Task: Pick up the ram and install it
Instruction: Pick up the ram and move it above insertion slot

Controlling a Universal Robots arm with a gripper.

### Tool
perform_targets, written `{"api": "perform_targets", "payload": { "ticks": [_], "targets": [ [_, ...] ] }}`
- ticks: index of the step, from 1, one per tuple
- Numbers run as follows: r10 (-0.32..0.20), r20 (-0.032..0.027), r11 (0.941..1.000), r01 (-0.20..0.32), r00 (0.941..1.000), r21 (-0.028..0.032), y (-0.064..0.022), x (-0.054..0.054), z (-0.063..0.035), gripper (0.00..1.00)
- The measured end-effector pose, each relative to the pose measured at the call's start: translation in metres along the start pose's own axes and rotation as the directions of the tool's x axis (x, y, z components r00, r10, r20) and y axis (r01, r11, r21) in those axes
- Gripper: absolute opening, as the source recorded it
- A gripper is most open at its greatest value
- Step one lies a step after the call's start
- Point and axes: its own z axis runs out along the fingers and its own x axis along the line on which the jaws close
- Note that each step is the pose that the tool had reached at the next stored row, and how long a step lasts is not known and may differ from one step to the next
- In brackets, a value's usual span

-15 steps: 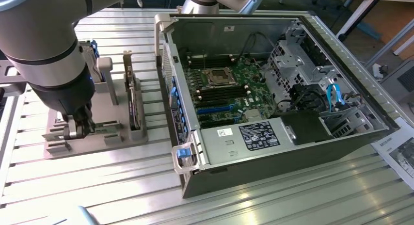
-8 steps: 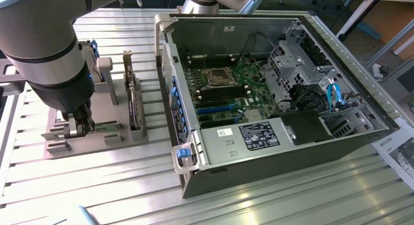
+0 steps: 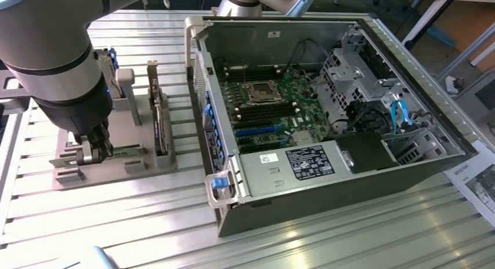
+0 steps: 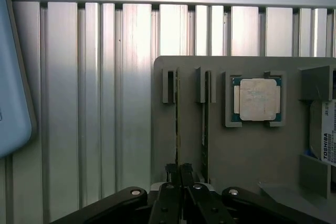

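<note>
While slotted at the holder's (image 4: 252, 156) edge, the ram (image 4: 177, 119) is clamped by the gripper (image 4: 179, 169) for pickup; straight extraction is judged necessary.

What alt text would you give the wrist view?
The fingers are closed on the edge of a ram stick standing in a grey holder. A second stick, a silver CPU chip and a hard drive share the holder, on a slatted metal table.

The arm (image 3: 58, 66) hangs downward, gripper (image 3: 98, 152) pointing straight down, its two dark fingers (image 4: 169, 182) pinched almost together on the ram (image 4: 177, 124) between their tips
</note>
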Motion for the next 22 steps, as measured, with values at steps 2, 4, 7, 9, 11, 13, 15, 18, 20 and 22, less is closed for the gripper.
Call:
{"api": "perform_targets", "payload": {
  "ticks": [2,4,7,9,11,13,15,18,20,22],
  "targets": [
    [0.000,-0.0002,1.0000,0.000,1.0000,-0.0002,0.0000,0.000,-0.0010,0.12],
    [0.000,0.0002,1.0000,0.000,1.0000,0.0001,-0.0001,0.000,-0.0015,0.12],
    [0.000,0.0005,1.0000,0.000,1.0000,-0.0001,-0.0002,0.000,-0.0043,0.12],
    [0.000,0.0021,1.0000,0.000,1.0000,-0.0001,-0.0004,0.000,-0.0066,0.12],
    [0.000,0.0024,1.0000,0.000,1.0000,-0.0001,-0.0008,0.000,-0.0085,0.12],
    [0.000,0.0025,1.0000,0.000,1.0000,0.0001,-0.0011,0.000,-0.0100,0.12],
    [0.000,0.0024,1.0000,0.000,1.0000,-0.0001,-0.0015,0.000,-0.0122,0.12],
    [0.000,0.0038,1.0000,0.000,1.0000,0.0000,-0.0021,-0.001,-0.0163,0.12],
    [0.000,0.0066,1.0000,0.000,1.0000,0.0000,-0.0027,-0.001,-0.0194,0.12],
    [0.000,0.0089,1.0000,0.000,1.0000,0.0000,-0.0029,-0.001,-0.0223,0.12]
  ]
}}
